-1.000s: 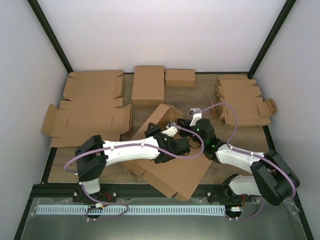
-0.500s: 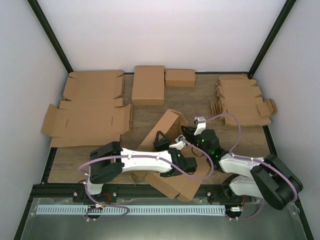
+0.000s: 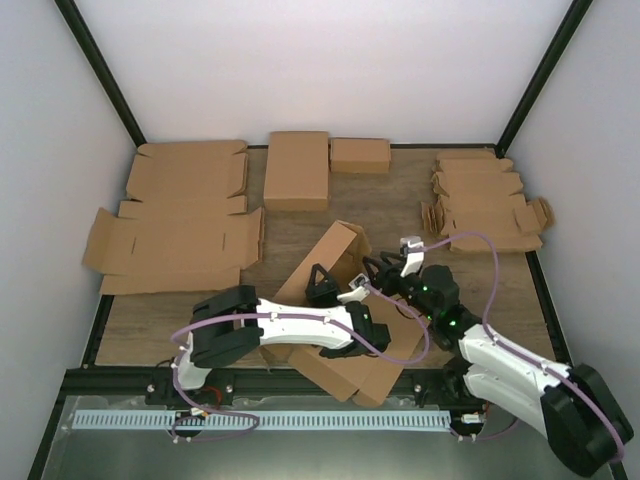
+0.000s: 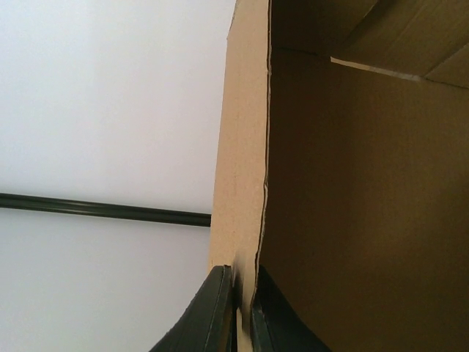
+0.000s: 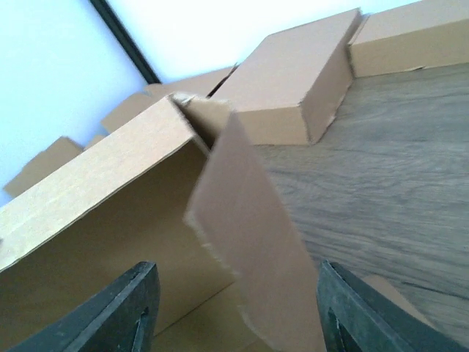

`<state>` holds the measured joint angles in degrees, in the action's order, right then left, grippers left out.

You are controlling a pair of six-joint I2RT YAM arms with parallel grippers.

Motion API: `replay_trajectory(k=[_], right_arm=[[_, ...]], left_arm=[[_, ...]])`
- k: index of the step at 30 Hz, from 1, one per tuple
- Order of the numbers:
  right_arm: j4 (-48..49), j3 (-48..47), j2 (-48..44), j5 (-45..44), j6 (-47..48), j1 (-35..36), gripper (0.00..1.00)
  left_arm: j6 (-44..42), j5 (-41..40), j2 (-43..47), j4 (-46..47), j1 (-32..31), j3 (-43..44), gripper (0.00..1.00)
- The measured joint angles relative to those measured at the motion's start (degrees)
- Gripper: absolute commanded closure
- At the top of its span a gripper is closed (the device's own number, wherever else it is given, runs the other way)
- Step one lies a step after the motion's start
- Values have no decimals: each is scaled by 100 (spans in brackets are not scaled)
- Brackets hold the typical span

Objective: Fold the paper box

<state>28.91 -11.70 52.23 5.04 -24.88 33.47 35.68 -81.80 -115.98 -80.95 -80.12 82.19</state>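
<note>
the paper box (image 3: 340, 372) sits half-raised at six o'clock on the table (image 3: 300, 225). the left gripper (image 4: 240, 297) pinches its upright wall (image 4: 245, 147), probably to steady it. at the box's three o'clock, the right gripper (image 5: 236, 308) stands spread, a loose side flap (image 5: 249, 242) between its fingers, likely ready to fold.

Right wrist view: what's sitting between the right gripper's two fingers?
A loose flap of the paper box stands in the gap of the open right gripper. The right wrist view shows it; whether it touches either finger is unclear.
</note>
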Motion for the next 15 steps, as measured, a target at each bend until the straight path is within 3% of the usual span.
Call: replay_trajectory(k=[7,11,13,15], right_arm=[[-647,55,-459,898,-114,-1355,37],[-804,-155,81,1506,-122,-2168,43],[-833,-435,586,1797,-11,-2302,50],[-776,-785,1180,2218,188,-2323,51]], left_arm=[[72,-52,11,-20,-28,-127,93],[79,-37,48,-13,-42,-142,93],[81,-17,63,2,-50,-144,93],[79,-7,72,31,-55,-149,93]])
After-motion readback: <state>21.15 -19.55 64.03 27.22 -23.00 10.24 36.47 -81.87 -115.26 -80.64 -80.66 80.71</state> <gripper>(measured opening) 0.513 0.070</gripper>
